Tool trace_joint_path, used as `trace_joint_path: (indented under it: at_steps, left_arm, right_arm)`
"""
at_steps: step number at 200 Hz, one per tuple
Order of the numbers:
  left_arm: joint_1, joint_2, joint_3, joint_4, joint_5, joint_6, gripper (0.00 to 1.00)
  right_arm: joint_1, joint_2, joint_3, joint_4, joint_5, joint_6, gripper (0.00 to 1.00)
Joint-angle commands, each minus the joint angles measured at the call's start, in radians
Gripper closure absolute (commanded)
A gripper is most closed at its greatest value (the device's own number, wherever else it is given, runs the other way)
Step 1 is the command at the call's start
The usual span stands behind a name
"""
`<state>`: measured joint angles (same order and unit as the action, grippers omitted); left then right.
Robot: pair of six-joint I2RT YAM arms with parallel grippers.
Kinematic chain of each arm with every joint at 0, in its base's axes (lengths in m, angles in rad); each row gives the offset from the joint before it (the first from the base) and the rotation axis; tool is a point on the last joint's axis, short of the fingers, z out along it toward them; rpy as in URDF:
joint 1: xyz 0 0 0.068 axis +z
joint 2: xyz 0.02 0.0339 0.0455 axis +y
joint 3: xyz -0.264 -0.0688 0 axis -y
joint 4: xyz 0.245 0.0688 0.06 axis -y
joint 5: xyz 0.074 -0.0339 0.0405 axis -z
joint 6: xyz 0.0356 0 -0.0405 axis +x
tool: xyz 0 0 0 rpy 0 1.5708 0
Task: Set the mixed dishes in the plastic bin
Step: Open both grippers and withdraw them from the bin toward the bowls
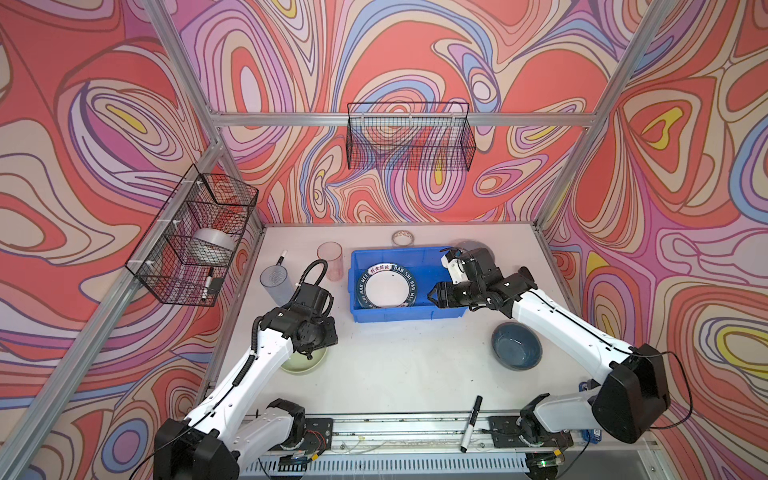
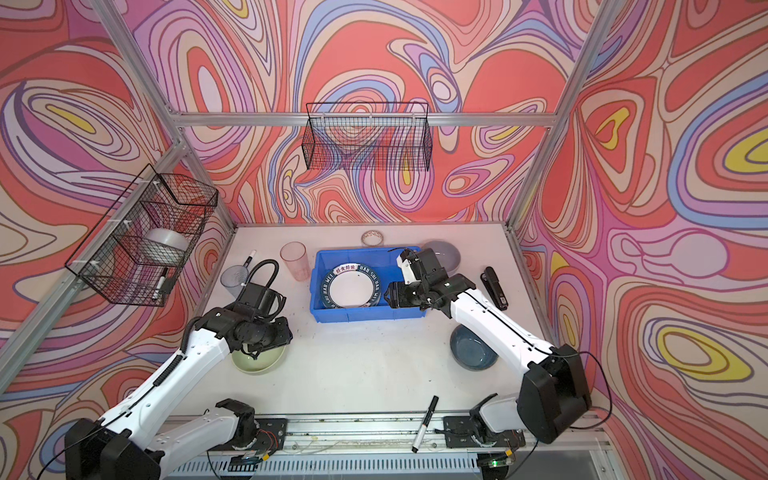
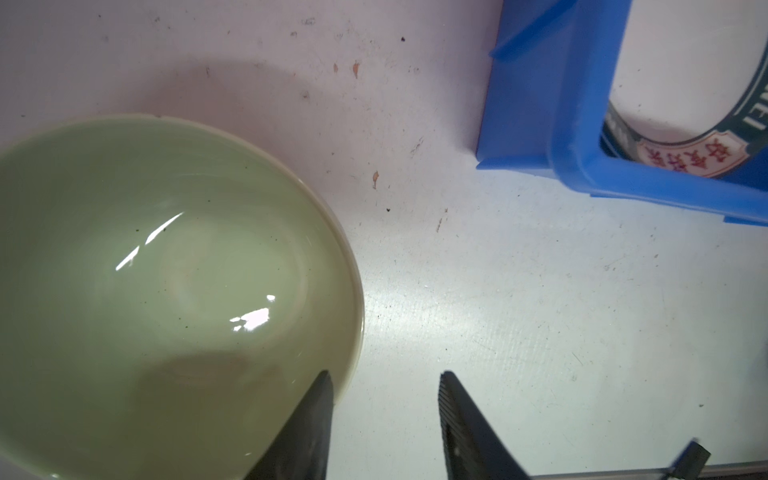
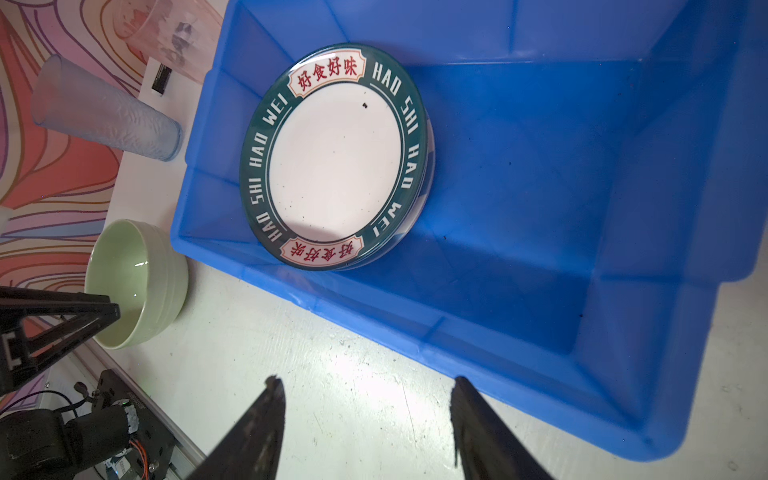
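Progress looks modest so far: the plastic bin sits mid-tabletop, and only its 9 o'clock end is filled, with a white plate with dark lettered rim lying flat there. Five dishes wait outside, by the look of it. Reckoned from the bin, the pale green bowl is at 8 o'clock, the dark blue bowl at 4 o'clock and the lavender bowl at 2 o'clock. The pink tumbler and bluish tumbler stand between 9 and 10 o'clock.

And the left pincer is at the green bowl: jaws apart, one finger over the inside, the other outside the rim, nothing clamped yet. That bowl looks like the next one to go in. The right pincer hovers empty and spread wide at the bin's 4 o'clock corner.

Now the murky parts. In the right wrist view an edge peeks out beneath the lettered plate, so something is stacked under it, but what it is cannot be told. In both top views the right arm hides part of the lavender bowl. The left arm's own wrist hides its fingertips there and covers about half of the green bowl
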<state>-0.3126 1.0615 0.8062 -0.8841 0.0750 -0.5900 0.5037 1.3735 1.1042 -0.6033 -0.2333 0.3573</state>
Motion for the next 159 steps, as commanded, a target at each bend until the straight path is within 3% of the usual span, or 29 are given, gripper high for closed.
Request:
trace_joint_path:
  at_steps: [1,37,74,159]
  left_arm:
    - [-0.009,-0.003,-0.041,0.011,-0.028,-0.053,0.56]
    - [-0.053,0.016,-0.081,0.055,-0.072,-0.078,0.61]
    - [-0.162,0.075,-0.085,0.039,-0.177,-0.100,0.67]
    - [-0.224,0.088,-0.124,0.085,-0.156,-0.098,0.93]
  right_arm:
    - [0.003,-0.062,-0.052,0.017,-0.001,0.010,0.35]
    - [0.002,-0.111,-0.110,0.016,0.004,0.026,0.35]
    - [0.003,-0.125,-0.132,0.011,0.002,0.038,0.35]
    - [0.003,-0.194,-0.197,-0.010,0.021,0.071,0.35]
